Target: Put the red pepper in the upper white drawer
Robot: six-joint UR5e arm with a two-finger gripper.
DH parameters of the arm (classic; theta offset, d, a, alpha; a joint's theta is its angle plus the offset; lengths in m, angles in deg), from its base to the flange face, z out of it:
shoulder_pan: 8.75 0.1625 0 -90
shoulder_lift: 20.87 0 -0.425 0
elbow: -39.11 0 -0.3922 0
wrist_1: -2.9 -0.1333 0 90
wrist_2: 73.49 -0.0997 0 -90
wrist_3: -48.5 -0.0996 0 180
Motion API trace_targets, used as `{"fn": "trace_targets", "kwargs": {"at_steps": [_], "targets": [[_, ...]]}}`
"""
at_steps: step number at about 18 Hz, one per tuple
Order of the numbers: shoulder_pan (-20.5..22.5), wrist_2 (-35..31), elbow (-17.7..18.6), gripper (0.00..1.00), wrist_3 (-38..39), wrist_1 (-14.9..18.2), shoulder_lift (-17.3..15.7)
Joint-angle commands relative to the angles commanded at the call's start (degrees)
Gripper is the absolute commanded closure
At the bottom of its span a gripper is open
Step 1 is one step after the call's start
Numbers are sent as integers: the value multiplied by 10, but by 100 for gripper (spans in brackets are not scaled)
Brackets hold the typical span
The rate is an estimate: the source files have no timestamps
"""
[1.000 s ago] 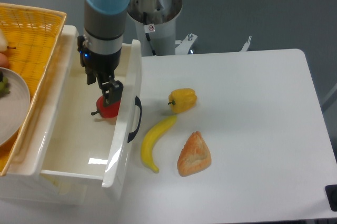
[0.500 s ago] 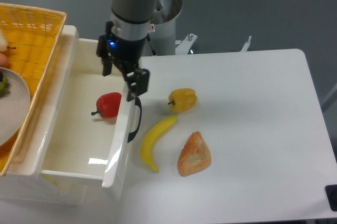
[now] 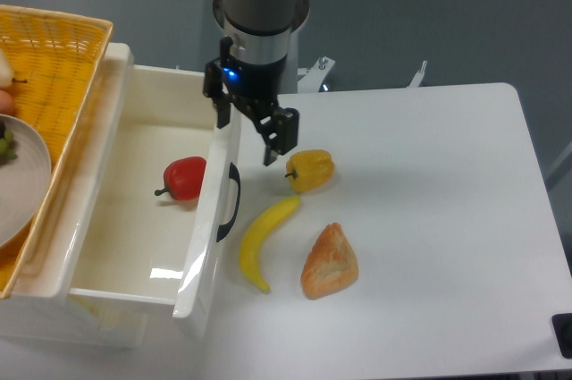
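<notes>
The red pepper (image 3: 185,177) lies inside the upper white drawer (image 3: 134,143) near its front wall, while the gripper (image 3: 255,130) (jaws apart, holding nothing) hangs over that wall's edge beside the yellow pepper (image 3: 310,170), banana (image 3: 264,242) and bread (image 3: 330,262) nearby.

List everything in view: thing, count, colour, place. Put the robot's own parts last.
red pepper: one, red, lying inside the drawer near its front wall
upper white drawer: one, white with a black handle, pulled open at the left
yellow pepper: one, yellow, on the table right of the drawer front
banana: one, yellow, on the table below the yellow pepper
bread piece: one, orange-brown, right of the banana
wicker basket: one, yellow, far left, above the drawer
plate: one, pale, at the left edge, partly cut off
table: one, white
gripper: one, black, empty, above the drawer front beside the yellow pepper
arm: one, grey with blue cap
</notes>
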Motion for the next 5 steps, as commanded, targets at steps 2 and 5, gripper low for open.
{"fn": "trace_targets", "kwargs": {"at_steps": [2, 5], "targets": [[-1, -27, 0, 0, 0, 0, 11], [0, -41, 0, 0, -2, -3, 33]]}}
